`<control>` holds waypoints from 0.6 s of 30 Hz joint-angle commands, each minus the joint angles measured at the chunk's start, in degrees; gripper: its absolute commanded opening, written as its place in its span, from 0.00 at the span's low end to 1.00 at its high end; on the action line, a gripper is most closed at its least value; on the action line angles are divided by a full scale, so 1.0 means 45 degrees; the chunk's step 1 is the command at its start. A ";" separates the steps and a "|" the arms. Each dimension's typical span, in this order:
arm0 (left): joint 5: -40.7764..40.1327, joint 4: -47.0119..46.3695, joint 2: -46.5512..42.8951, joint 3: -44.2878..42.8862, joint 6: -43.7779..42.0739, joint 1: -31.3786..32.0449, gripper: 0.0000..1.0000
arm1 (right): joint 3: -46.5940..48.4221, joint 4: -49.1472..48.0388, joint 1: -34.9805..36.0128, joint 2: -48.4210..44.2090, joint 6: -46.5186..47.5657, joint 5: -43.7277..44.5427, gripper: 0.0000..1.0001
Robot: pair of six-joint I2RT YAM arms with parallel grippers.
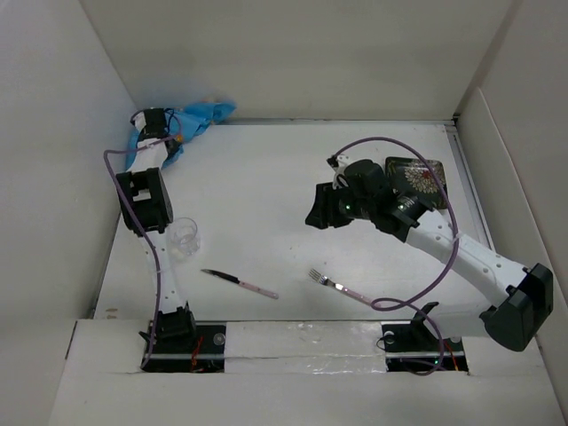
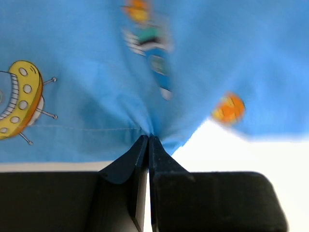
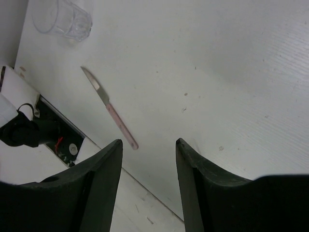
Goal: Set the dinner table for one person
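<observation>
A blue cloth with cartoon prints (image 1: 206,113) lies bunched in the far left corner of the white dinner table (image 1: 266,186). My left gripper (image 1: 171,130) reaches into it. In the left wrist view the left gripper (image 2: 148,138) is shut, pinching a fold of the blue cloth (image 2: 96,72) at its edge. My right gripper (image 1: 319,213) hangs over the middle of the table. In the right wrist view the right gripper (image 3: 147,142) stands open and empty above the middle of the table, with the pink-handled knife (image 3: 110,108) ahead of it to the left.
A clear glass (image 1: 185,236) stands near the left arm. The knife (image 1: 240,283) and a pink-handled fork (image 1: 342,286) lie near the front edge. A dark patterned plate (image 1: 419,177) sits at the right behind the right arm. White walls enclose the table.
</observation>
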State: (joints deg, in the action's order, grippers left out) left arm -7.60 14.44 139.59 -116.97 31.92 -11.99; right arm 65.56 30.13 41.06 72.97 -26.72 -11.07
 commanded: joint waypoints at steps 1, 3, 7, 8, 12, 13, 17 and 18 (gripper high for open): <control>0.0751 -0.0845 -0.2852 0.0660 -0.1056 0.1860 0.00 | 0.1016 -0.0875 0.0095 0.0190 0.0371 0.0389 0.53; 0.0866 -0.0747 -0.3864 0.0816 -0.1544 0.2872 0.00 | 0.1231 -0.0992 -0.0042 0.0191 0.0468 0.0584 0.53; 0.2344 -0.1020 -0.5587 0.0876 -0.1275 0.3600 0.00 | 0.1466 -0.1148 -0.0588 -0.0023 0.0508 0.1150 0.53; 0.2681 -0.1021 -0.5822 0.0760 -0.1099 0.3602 0.00 | 0.1524 -0.1149 -0.0724 -0.0082 0.0489 0.1229 0.52; 0.5953 -0.1078 -0.7167 -0.0177 -0.0182 0.3602 0.00 | 0.1876 -0.1148 -0.1621 -0.0531 0.0333 0.1756 0.40; 0.6487 -0.1176 -0.7424 -0.0256 0.0246 0.3737 0.00 | 0.1973 -0.1149 -0.1779 -0.0648 0.0294 0.1815 0.37; 0.8599 -0.2927 -0.9122 0.1046 0.1611 0.3738 0.00 | 0.2072 -0.1129 -0.2171 -0.1389 0.0001 0.2244 0.28; 0.9414 -0.3592 -0.9860 0.2231 0.1965 0.3738 0.00 | 0.2091 -0.1129 -0.2326 -0.1488 -0.0038 0.2342 0.28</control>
State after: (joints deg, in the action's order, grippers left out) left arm 22.55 6.15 101.60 -113.21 34.61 4.73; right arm 71.81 28.03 31.42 69.60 -26.17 -3.09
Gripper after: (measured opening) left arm 0.007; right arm 0.283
